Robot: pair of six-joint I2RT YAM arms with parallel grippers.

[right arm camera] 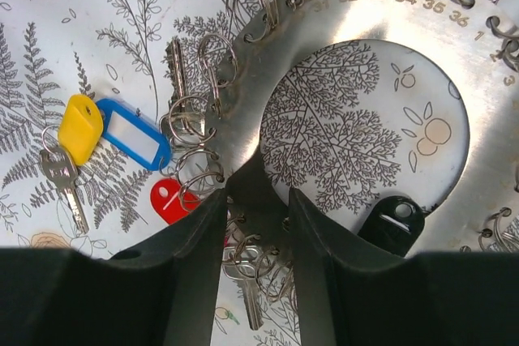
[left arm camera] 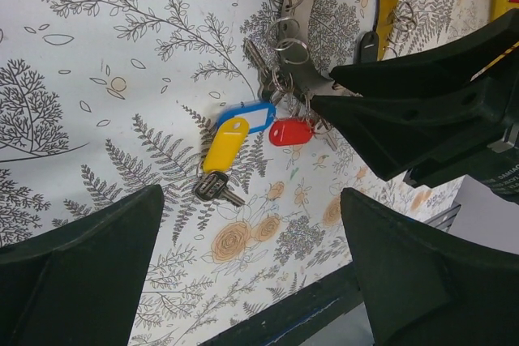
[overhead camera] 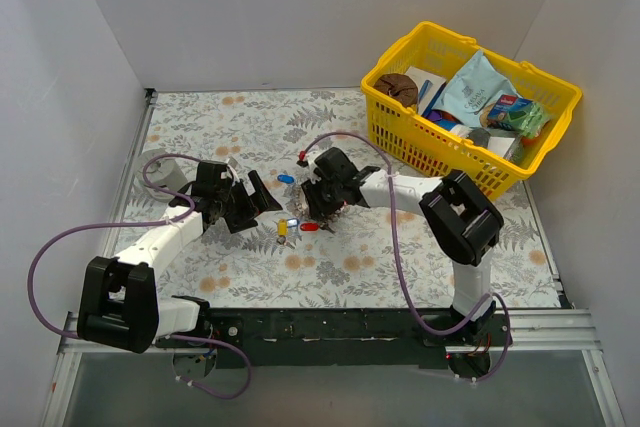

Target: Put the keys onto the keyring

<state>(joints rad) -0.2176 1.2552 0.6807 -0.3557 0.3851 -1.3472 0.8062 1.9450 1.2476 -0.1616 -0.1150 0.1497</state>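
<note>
Left of the right gripper (right arm camera: 257,196) (clamping the flat, silver, numbered keyring (right arm camera: 381,22)), yellow-, blue- and red-tagged metal keys (right arm camera: 134,134) are lying seemingly unthreaded; the left gripper (left arm camera: 250,200) is hanging wide open.

The keys (right arm camera: 130,134) have glossy plastic tags and metal blades; the keyring (right arm camera: 491,168) is polished metal.

table (overhead camera: 250,127): floral cloth | lying on it: keys (left arm camera: 235,131), yellow basket (overhead camera: 430,142)
</note>
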